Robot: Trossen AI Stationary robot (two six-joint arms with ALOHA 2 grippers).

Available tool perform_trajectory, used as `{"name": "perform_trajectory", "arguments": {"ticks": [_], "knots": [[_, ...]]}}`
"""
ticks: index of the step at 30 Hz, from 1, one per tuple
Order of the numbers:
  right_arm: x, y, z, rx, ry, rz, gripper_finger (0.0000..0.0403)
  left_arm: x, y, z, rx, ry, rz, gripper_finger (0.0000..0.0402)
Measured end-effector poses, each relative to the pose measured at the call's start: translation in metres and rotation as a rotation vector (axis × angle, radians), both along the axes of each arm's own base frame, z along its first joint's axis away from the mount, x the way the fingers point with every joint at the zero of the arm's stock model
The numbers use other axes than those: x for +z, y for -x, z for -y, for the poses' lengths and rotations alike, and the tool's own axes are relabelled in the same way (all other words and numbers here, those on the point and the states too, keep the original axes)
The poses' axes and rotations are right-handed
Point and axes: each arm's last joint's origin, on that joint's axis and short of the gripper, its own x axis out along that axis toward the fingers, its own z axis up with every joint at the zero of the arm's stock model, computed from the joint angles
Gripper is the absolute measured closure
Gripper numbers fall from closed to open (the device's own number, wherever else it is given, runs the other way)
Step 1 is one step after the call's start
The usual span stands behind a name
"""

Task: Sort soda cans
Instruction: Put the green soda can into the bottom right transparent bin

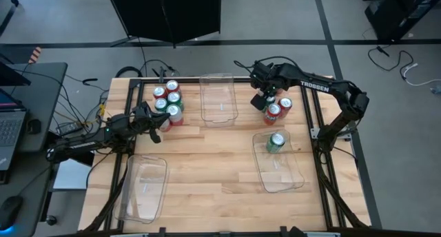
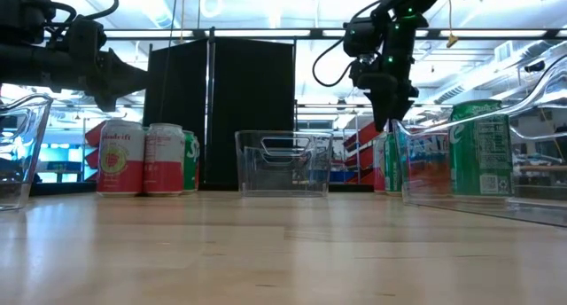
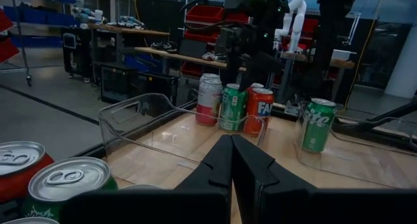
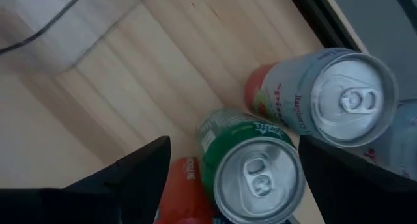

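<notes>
A wooden table (image 1: 207,175) is carrying three clear plastic bins and two clusters of soda cans. As far as can be judged, the sorting is only just getting under way: one green can (image 1: 276,142) is standing alone inside the right-hand bin (image 1: 279,171), while the middle bin (image 1: 219,99) at the far edge and the near-left bin (image 1: 142,189) are showing nothing inside.

Most of the cans are waiting unsorted. A left cluster (image 1: 168,102), mixing red, green and pale cans, is standing at the far left of the table, just beside the middle bin. A smaller right cluster (image 1: 275,108) is standing at the far right, between the middle bin and the right-hand bin. The exact count in each cluster is hard to tell because cans are hiding one another.

The right gripper (image 1: 260,100) is hovering directly above the right cluster with its fingers spread wide and nothing between them. In its wrist view a green can top (image 4: 258,178) is sitting squarely between the two dark fingers, with a pale pink can (image 4: 326,97) just beside it and a red can partly showing below. It looks lined up to descend on the green one.

The left gripper (image 1: 156,130) is waiting near the left cluster, its fingers pressed together and holding nothing.
</notes>
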Motion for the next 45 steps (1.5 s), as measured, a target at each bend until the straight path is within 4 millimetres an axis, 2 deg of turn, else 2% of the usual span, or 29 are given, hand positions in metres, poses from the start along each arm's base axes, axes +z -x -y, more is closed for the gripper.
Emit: {"name": "perform_trajectory", "arguments": {"ticks": [10, 15, 20, 28, 37, 43, 45], "knots": [[-0.001, 0.006, -0.001, -0.101, -0.033, -0.029, 0.0065, 0.0, 0.0, 0.0, 0.001, 0.0, 0.0, 0.0392], [-0.002, 0.01, -0.004, -0.117, 0.001, -0.112, 0.0059, 0.0, 0.0, 0.0, 0.0, 0.0, 0.0, 0.0392], [-0.002, 0.01, -0.001, -0.115, -0.011, -0.092, 0.0058, 0.0, 0.0, 0.0, 0.001, 0.0, 0.0, 0.0392], [-0.004, 0.011, 0.003, -0.116, -0.032, -0.059, 0.0073, 0.0, 0.0, 0.0, 0.007, -0.089, -0.038, 0.0392], [-0.039, 0.016, 0.001, -0.1, -0.068, -0.048, 0.0074, 0.0, 0.0, 0.0, 0.007, -0.093, -0.04, 0.0392], [-0.035, 0.012, 0.001, -0.092, -0.052, -0.033, 0.0116, 0.003, 0.0, 0.0, 0.008, -0.097, -0.013, 0.0392], [-0.029, 0.008, 0.001, -0.076, -0.036, -0.017, 0.0117, 0.004, 0.0, 0.0, 0.009, -0.101, 0.006, 0.0392]]}}
